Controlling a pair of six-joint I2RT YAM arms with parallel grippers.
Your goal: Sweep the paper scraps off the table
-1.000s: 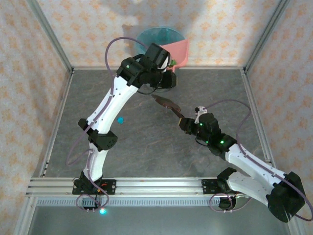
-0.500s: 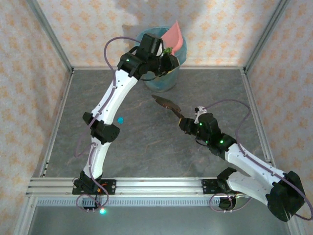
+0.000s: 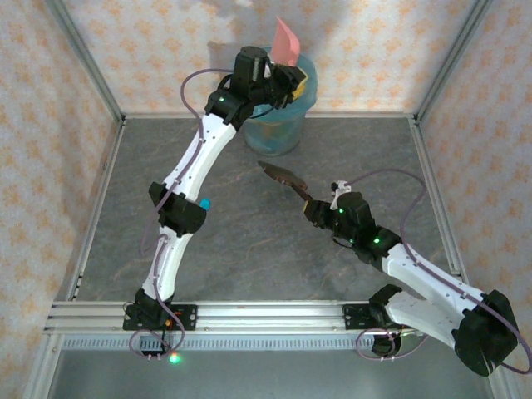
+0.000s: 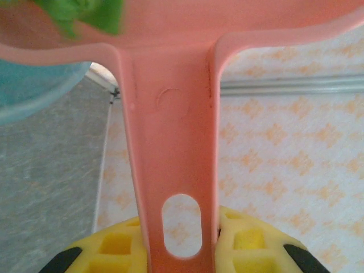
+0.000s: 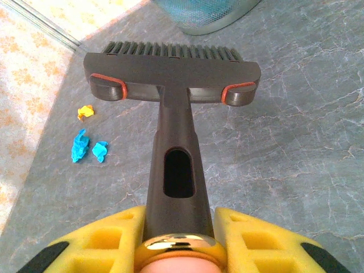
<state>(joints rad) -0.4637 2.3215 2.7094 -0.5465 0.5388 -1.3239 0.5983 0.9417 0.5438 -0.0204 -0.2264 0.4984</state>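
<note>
My left gripper [image 3: 287, 81] is shut on the handle of the pink dustpan [image 3: 287, 40], which stands tipped up steeply over the blue-lined bin [image 3: 278, 125]. In the left wrist view the gripper [image 4: 179, 250] clamps the handle [image 4: 173, 131], and a green paper scrap [image 4: 85, 14] lies in the pan. My right gripper [image 3: 320, 208] is shut on a dark brush [image 3: 278, 173], held mid-table. The right wrist view has that gripper [image 5: 177, 239] behind the brush head [image 5: 170, 77]. Left of the brush on the table [image 5: 296, 142] lie an orange scrap [image 5: 85, 112] and two blue scraps [image 5: 79, 146].
One cyan scrap [image 3: 204, 203] lies beside the left arm's elbow. The bin stands at the table's far edge against the patterned back wall. An aluminium frame [image 3: 249, 314] runs along the near edge, with upright posts at the corners.
My left arm has lifted the dustpan from level beside the bin to steeply tipped above it. The right arm and brush have not moved.
</note>
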